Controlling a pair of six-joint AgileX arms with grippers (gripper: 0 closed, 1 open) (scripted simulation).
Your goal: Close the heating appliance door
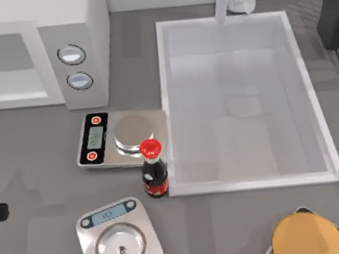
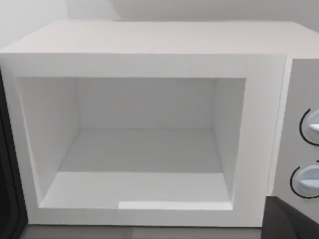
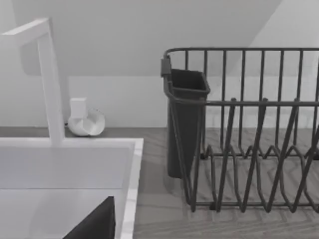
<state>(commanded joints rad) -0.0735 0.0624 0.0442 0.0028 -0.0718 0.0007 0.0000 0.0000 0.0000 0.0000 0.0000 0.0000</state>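
While the microwave [image 2: 149,124] faces my left arm with its cavity open, its door [image 2: 7,189] hangs edge-on beside; pincer state: cannot tell.

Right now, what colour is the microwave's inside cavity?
Plain white, clearest in the left wrist view: large white boxy microwave.

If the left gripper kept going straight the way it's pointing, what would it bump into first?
Probably nothing at the front: the left wrist view looks straight into the microwave's open cavity, so it would likely pass inside and meet the back wall first, though depth is hard to judge.
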